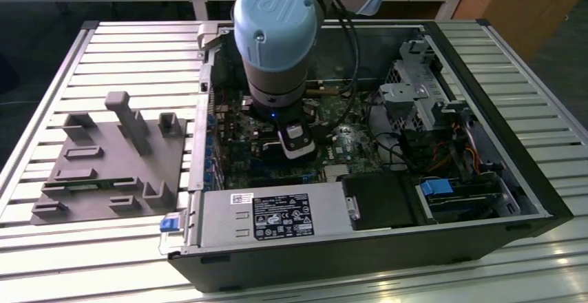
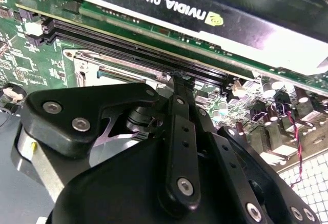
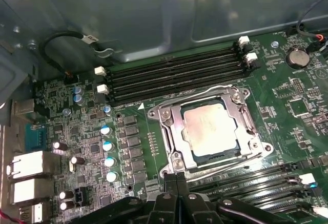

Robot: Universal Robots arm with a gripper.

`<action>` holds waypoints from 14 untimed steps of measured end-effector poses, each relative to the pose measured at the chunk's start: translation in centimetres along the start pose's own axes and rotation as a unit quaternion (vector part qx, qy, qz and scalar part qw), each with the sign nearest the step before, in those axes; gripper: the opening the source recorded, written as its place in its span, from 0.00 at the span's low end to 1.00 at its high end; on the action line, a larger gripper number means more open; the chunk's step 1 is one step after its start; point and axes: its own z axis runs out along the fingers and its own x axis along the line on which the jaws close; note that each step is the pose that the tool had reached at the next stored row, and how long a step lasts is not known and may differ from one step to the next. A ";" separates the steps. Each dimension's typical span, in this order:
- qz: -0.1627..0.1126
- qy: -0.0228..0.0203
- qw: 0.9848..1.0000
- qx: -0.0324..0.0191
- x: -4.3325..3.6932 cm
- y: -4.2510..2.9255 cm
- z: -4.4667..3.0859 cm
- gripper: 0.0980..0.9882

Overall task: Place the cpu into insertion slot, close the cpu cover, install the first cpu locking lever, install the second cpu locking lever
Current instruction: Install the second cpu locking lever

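Exterior view, left to right: grey fixture plate (image 1: 110, 158) with upright pegs and pockets at nine o'clock, lying on the slatted aluminium table (image 1: 138, 48). Open computer case (image 1: 528, 179) on its side from centre to three o'clock. At six o'clock, the power supply (image 1: 266, 213) carries a white sticker and a larger black label of small print and marks. The arm comes down from twelve o'clock into the case, a white logo on its blue end cap. The gripper (image 1: 292, 148) is low over the motherboard (image 1: 359, 141). Second wrist view: the gripper (image 2: 182, 78) tip is down near the board beside a graphics card (image 2: 205, 8) with large white lettering on its black edge. First wrist view: the cpu (image 3: 209, 129) sits in the socket, flat, dull metal top facing out. It is square, with no long axis, and its edges run parallel to the black memory slots (image 3: 174, 75). The cpu cover (image 3: 171, 131) lies down flat, framing it. A white triangle is printed on the board off one socket corner. The gripper (image 3: 176, 177) is just off the socket's near edge, jaws clenched together with nothing between them. Cannot tell whether the levers are latched. A coin cell battery (image 3: 296, 57) sits well apart from the socket, and tiny white board lettering is too small to read.
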 end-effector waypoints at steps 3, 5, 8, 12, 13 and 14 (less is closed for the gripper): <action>0.000 0.000 1.000 -0.001 0.07 0.12 0.16 0.00; 0.000 0.000 1.000 -0.001 0.09 0.18 0.25 0.00; 0.000 0.000 1.000 -0.001 0.10 0.21 0.35 0.00; 0.000 0.000 1.000 -0.002 0.12 0.18 0.47 0.00; 0.000 0.000 1.000 -0.002 0.13 0.18 0.51 0.00; 0.000 0.000 1.000 -0.002 0.15 0.19 0.54 0.00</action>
